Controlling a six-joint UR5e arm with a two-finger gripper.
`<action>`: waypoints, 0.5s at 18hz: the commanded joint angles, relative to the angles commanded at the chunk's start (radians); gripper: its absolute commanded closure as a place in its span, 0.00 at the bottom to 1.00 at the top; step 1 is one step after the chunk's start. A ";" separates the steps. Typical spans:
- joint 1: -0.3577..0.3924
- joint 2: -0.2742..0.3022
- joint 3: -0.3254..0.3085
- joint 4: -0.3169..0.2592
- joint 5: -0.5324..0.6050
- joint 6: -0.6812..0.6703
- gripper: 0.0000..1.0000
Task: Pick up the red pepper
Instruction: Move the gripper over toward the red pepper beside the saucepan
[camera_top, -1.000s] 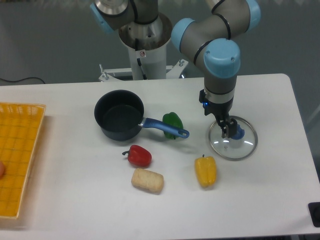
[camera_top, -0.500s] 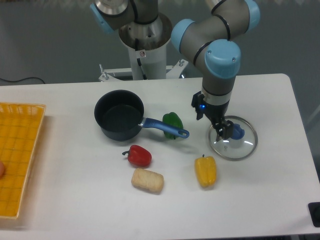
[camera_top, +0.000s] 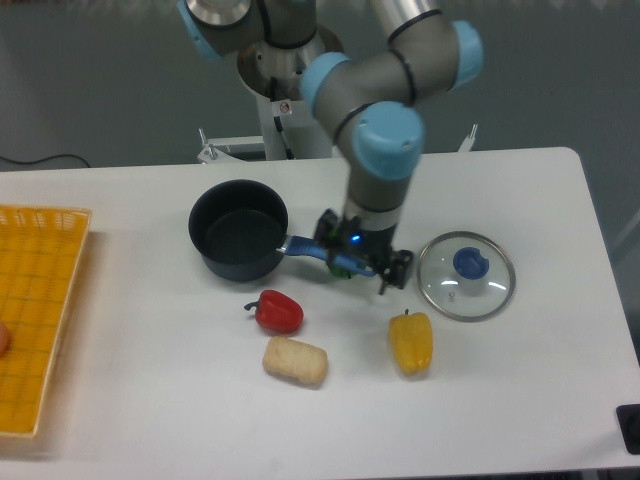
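The red pepper (camera_top: 278, 312) is small and glossy with a dark stem pointing left. It lies on the white table in front of the black pot (camera_top: 238, 240). My gripper (camera_top: 394, 272) hangs low over the table, to the right of the red pepper and a little behind it, about a hand's width away. Its fingers are wide open with nothing between them. The arm's wrist hides most of the green pepper (camera_top: 341, 268) by the pot's blue handle (camera_top: 304, 248).
A yellow pepper (camera_top: 411, 342) lies front right of the red one, and a beige bread-like block (camera_top: 295, 360) lies just in front of it. A glass lid with a blue knob (camera_top: 466, 276) lies at the right. A yellow basket (camera_top: 35, 320) sits at the left edge.
The gripper has moved left from over the glass lid to a spot beside the pot's handle and has turned. The lid and the peppers have not moved.
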 joint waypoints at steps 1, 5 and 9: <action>-0.017 -0.009 0.003 0.002 0.018 0.001 0.00; -0.094 -0.051 0.038 0.002 0.117 0.063 0.00; -0.106 -0.061 0.075 -0.005 0.117 0.235 0.00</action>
